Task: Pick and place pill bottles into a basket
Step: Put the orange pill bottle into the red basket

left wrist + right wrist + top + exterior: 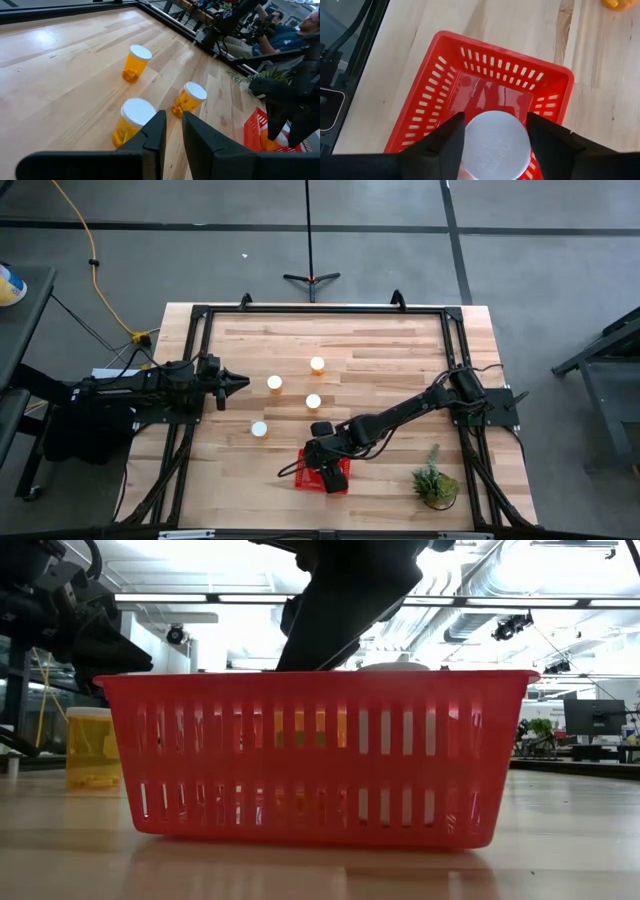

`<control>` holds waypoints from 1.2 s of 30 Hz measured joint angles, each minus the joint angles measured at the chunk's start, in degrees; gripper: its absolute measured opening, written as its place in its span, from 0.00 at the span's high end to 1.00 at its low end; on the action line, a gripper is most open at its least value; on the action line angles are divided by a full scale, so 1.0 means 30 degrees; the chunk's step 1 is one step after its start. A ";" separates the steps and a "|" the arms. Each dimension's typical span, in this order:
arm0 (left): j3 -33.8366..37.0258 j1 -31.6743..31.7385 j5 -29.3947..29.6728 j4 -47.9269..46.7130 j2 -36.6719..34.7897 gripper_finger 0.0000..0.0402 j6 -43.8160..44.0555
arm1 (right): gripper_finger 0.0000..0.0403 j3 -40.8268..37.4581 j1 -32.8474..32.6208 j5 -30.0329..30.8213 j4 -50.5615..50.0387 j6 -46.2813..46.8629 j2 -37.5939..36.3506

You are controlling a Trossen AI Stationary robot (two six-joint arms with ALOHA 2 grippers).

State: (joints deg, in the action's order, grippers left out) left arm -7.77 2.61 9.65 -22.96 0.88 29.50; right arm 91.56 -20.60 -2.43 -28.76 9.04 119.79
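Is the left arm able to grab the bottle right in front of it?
Probably yes. The left gripper points at the nearest pill bottle, with bare table between them.

A: The small square red plastic mesh basket (485,95) is showing bright red all over, its walls patterned with rows of narrow upright slots.

B: And the small cylindrical pill bottle (496,145) between the right arm's dark two-finger gripper (496,137) is showing a plain white round cap, while an orange-amber tint is glowing through the basket's slots in the low view.

A: The other pill bottles (136,63) are wearing white caps over translucent orange-amber bodies.

B: The pale striped wooden plank table (380,360) is running in light tan bands, edged by a black metal frame (320,308).

A: The small green potted plant (436,483) is looking leafy green.

B: The left arm's black two-finger gripper (170,131) is appearing matte black.
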 joint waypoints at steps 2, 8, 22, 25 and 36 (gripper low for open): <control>0.0000 0.0000 0.0000 0.0000 0.0000 0.76 0.0000 | 0.45 -0.0014 0.0000 -0.0016 -0.0076 0.0006 0.0000; 0.0000 0.0000 0.0000 -0.0001 -0.0006 0.76 0.0000 | 0.31 -0.0048 0.0000 -0.0002 -0.0206 -0.0007 0.0029; 0.0000 0.0003 -0.0065 -0.0029 0.0000 0.76 -0.0007 | 0.27 0.0435 0.0673 0.0107 -0.0386 0.1579 -0.0138; 0.0000 0.0000 -0.0253 -0.0036 0.0000 0.76 -0.0007 | 0.27 0.1234 0.1055 0.0115 -0.0632 0.1921 -0.0146; 0.0000 0.0003 -0.0590 -0.0044 0.0000 0.76 -0.0007 | 0.27 0.5369 0.2151 0.1731 -0.1338 0.2550 -0.0175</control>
State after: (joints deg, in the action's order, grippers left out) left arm -7.77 2.62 7.88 -23.09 0.89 29.47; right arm 107.67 -14.15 2.76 -32.77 16.69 119.26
